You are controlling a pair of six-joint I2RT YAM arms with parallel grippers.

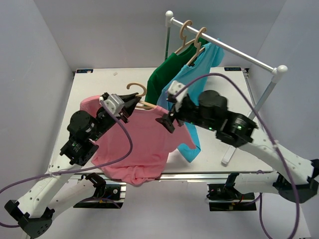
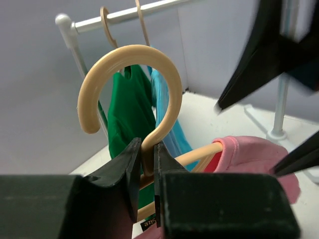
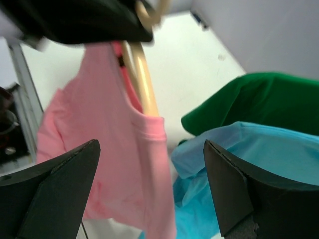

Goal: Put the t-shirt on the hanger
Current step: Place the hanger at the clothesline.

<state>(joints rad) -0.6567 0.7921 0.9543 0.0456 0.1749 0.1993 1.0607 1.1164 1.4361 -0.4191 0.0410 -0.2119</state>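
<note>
The pink t-shirt [image 1: 134,144] hangs over the table's front part, its neck around the beige wooden hanger [image 1: 139,97]. My left gripper [image 1: 130,103] is shut on the hanger's neck below the hook; in the left wrist view the gripper [image 2: 147,157] pinches the hook's [image 2: 169,94] stem, with the hanger arm running into the pink collar [image 2: 249,149]. My right gripper [image 1: 168,117] is open beside the shirt's right shoulder. In the right wrist view its fingers [image 3: 55,189] stand wide apart, with the pink shirt [image 3: 124,164] and hanger arm [image 3: 142,84] between them.
A white rail [image 1: 224,47] at the back right carries two like hangers wearing a dark green shirt [image 1: 167,74] and a teal-blue shirt [image 1: 194,84]. The blue shirt hangs down just behind my right gripper. The rail's post and foot [image 1: 229,154] stand at the table's right side.
</note>
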